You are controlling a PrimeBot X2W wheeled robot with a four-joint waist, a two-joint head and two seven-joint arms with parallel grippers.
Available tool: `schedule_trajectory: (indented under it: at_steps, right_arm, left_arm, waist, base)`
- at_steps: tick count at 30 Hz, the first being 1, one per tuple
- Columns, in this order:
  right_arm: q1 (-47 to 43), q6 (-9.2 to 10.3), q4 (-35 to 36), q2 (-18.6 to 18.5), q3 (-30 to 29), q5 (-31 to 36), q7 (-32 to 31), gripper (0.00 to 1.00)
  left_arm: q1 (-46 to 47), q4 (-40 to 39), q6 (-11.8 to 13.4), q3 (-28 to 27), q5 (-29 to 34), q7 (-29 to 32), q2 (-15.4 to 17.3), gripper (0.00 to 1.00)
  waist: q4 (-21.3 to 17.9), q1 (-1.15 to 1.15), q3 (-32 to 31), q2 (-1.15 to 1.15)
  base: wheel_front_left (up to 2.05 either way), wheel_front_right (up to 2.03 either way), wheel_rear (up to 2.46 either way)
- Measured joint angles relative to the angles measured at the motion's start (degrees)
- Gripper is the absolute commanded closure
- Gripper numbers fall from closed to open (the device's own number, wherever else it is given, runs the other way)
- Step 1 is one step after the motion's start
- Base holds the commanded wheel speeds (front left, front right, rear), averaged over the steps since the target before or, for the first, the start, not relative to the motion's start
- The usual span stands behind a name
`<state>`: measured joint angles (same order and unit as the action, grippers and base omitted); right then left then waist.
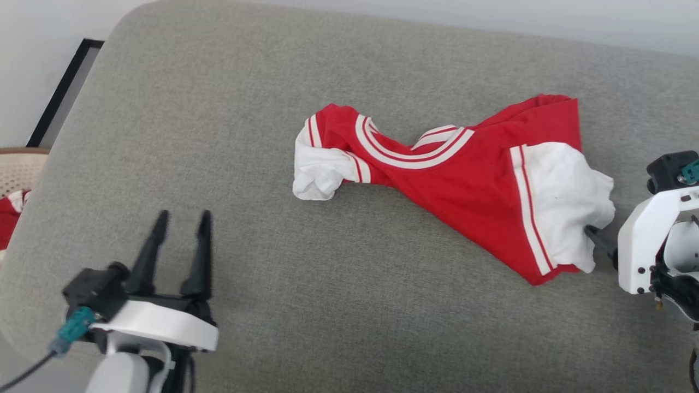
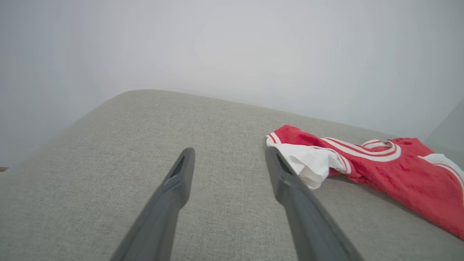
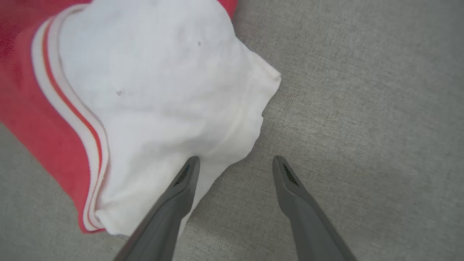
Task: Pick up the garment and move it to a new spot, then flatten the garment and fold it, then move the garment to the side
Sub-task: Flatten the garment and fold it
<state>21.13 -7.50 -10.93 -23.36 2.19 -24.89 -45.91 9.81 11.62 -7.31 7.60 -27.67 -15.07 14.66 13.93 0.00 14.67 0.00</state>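
The garment (image 1: 464,180) is a red jersey with white sleeves and red-and-white striped trim, lying twisted and crumpled on the grey cushion (image 1: 218,136). Its print is hidden. My left gripper (image 1: 183,221) stands open at the lower left, well clear of the cloth; in the left wrist view the garment (image 2: 380,163) lies just right of the open left gripper (image 2: 230,156). My right gripper (image 3: 235,163) is open beside the garment's white sleeve (image 3: 156,90), one finger over the sleeve's edge, the other over bare cushion. In the head view the right gripper (image 1: 598,240) sits at the sleeve's right edge.
The cushion's left edge (image 1: 60,142) drops off toward a black-framed panel (image 1: 60,93) and a woven basket (image 1: 19,169) holding another red cloth (image 1: 10,215). A pale wall (image 2: 232,47) rises behind the cushion.
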Motion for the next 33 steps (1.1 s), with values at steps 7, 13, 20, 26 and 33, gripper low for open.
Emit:
schedule_trajectory:
  at_steps: [7,13,20,26,33]
  right_arm:
    - [0.09,0.01,-0.29,0.67,-1.83,-0.96,-5.30,0.00]
    - [1.59,0.01,-1.09,1.69,-2.74,-0.24,-6.26,0.58]
    - [2.74,-0.01,-2.22,2.99,-2.90,0.22,-6.53,1.00]
    - [2.99,-0.18,-2.35,3.56,-4.14,0.27,-5.31,1.00]
    - [1.44,-0.14,-1.64,0.98,-12.15,2.09,-3.18,1.00]
  left_arm:
    - [-1.51,-2.64,-0.09,0.13,1.03,0.00,-2.58,0.00]
    - [-0.82,-3.13,-0.09,0.52,0.00,0.00,-3.12,0.00]
    - [-0.48,-3.45,-0.09,0.93,-0.53,0.00,-3.20,0.00]
    - [-0.48,-3.66,-0.09,0.53,-0.56,0.00,-2.96,0.00]
    - [-0.38,-3.80,-0.09,-0.38,-0.56,0.00,-2.00,0.00]
  waist:
    - [1.47,0.00,1.70,0.00]
    - [2.14,0.00,3.42,0.00]
    - [1.65,0.00,3.93,0.00]
    - [0.39,0.00,3.80,0.00]
    - [-1.01,0.00,3.59,0.00]
  base:
    - [0.00,0.00,0.00]
    - [0.00,0.00,0.00]
    - [0.00,0.00,0.00]
    - [0.00,0.00,0.00]
    - [0.00,0.00,0.00]
